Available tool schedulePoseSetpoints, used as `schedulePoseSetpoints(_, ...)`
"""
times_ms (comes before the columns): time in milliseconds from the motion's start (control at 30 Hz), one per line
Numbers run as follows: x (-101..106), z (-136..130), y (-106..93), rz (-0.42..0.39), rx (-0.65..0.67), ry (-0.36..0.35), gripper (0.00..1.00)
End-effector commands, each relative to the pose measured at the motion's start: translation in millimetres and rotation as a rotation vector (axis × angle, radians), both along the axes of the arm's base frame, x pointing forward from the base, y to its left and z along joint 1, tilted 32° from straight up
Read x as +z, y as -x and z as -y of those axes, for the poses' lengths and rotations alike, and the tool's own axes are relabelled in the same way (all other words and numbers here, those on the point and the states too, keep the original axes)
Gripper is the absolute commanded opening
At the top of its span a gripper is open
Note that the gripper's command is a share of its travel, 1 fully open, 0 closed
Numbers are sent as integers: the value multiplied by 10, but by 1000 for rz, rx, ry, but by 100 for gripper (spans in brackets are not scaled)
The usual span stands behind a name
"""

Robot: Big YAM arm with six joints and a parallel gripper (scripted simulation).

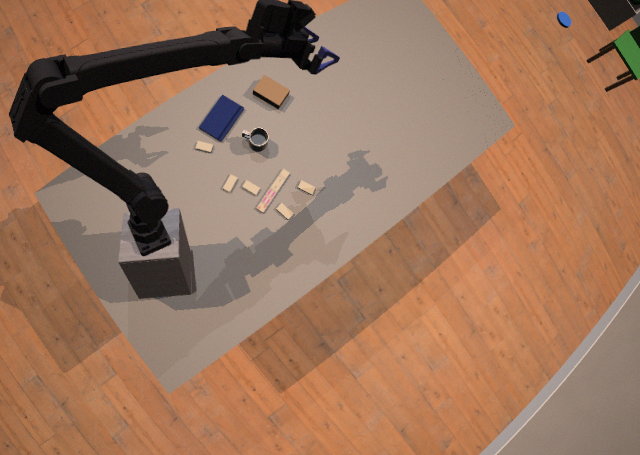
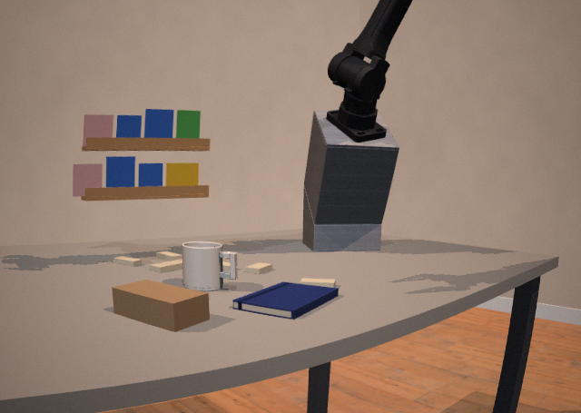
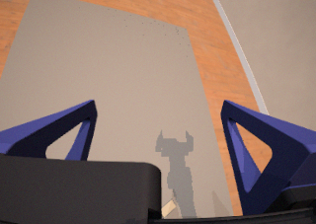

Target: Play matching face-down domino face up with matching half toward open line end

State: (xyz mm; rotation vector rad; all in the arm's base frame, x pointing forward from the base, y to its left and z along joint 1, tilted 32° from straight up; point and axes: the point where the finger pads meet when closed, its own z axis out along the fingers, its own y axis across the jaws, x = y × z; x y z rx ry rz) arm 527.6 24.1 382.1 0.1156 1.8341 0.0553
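The line of dominoes (image 1: 272, 190) (image 2: 165, 265) lies face up and straight, with pink pips toward its lower end in the top view. Several plain-backed dominoes lie apart around it: a right one (image 1: 306, 187) (image 2: 127, 260) (image 3: 169, 208), a lower one (image 1: 284, 211) (image 2: 169, 255), a near-left one (image 1: 251, 187), a farther-left one (image 1: 230, 183) (image 2: 259, 268), and one by the blue book (image 1: 204, 146) (image 2: 318, 282). The line's pip values are too small to read. My gripper (image 1: 327, 46) (image 3: 159, 107) is open and empty, high above the table; the exterior view shows only its underside at the top edge.
A mug (image 1: 258, 138) (image 2: 201, 265) stands between the line and the blue book (image 1: 221, 117) (image 2: 287, 298). A brown block (image 1: 271, 91) (image 2: 159, 303) lies beyond them. The arm's pedestal (image 1: 157, 274) (image 2: 351, 183) stands at the near end. The arm's shadow falls beside the right and lower dominoes.
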Motion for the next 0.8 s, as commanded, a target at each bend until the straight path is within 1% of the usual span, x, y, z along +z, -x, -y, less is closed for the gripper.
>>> schedulePoseSetpoints(0,503,123,41,117,3,39,100)
schedulePoseSetpoints(167,1049,235,89,248,28,99,100)
schedulePoseSetpoints(200,1132,250,95,274,33,111,100)
schedulePoseSetpoints(233,1159,258,98,274,33,111,100)
schedulePoseSetpoints(433,1159,258,98,274,33,111,100)
schedulePoseSetpoints(467,775,199,119,199,39,89,100)
schedulePoseSetpoints(767,1152,255,95,273,34,111,100)
